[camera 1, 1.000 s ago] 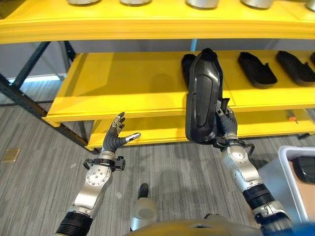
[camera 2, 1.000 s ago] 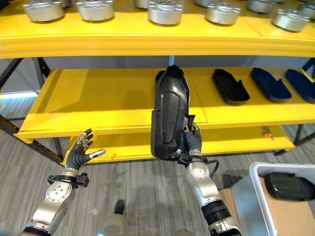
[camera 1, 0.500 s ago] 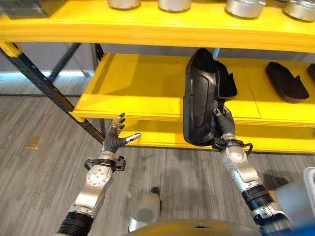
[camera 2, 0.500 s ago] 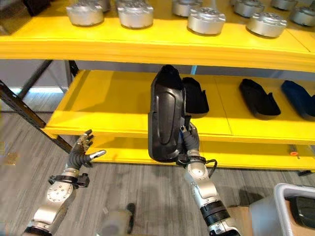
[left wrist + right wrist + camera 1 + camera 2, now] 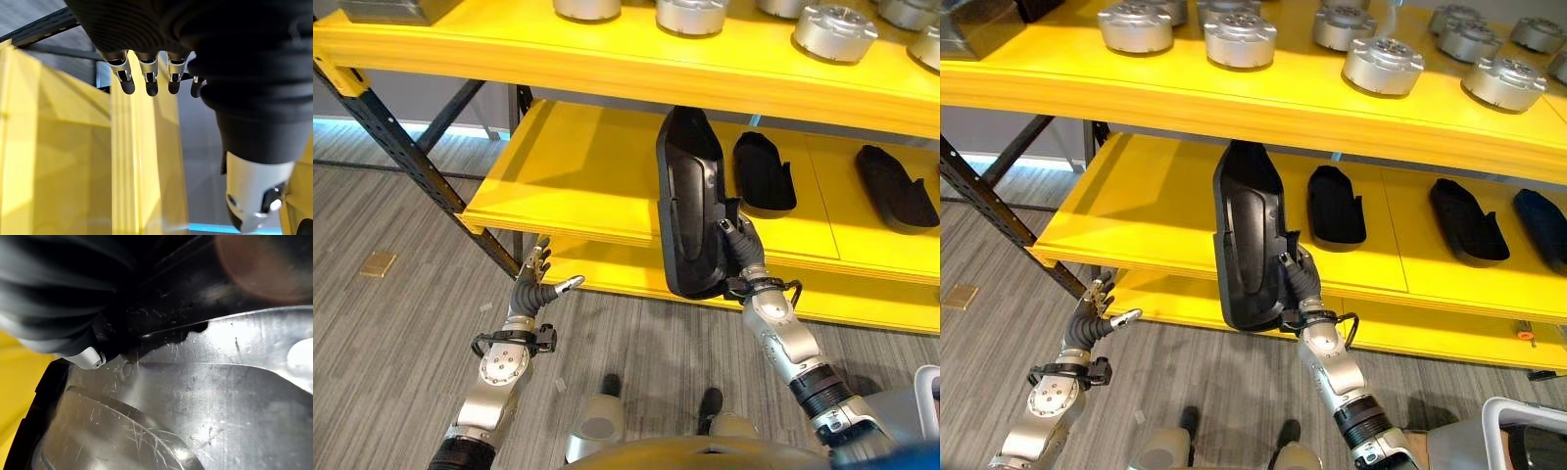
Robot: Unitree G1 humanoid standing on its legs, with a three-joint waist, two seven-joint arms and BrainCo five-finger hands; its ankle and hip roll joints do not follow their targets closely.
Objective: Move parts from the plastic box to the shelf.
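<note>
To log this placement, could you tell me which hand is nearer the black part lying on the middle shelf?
Right. The right hand grips a large black part just beside the lying part; the left hand hangs open, far left.

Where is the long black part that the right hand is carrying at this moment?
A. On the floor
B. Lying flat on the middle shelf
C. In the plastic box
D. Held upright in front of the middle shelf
D: the right hand grips the long black part near its lower end, holding it upright before the edge of the middle shelf, beside another black part already lying there.
</note>
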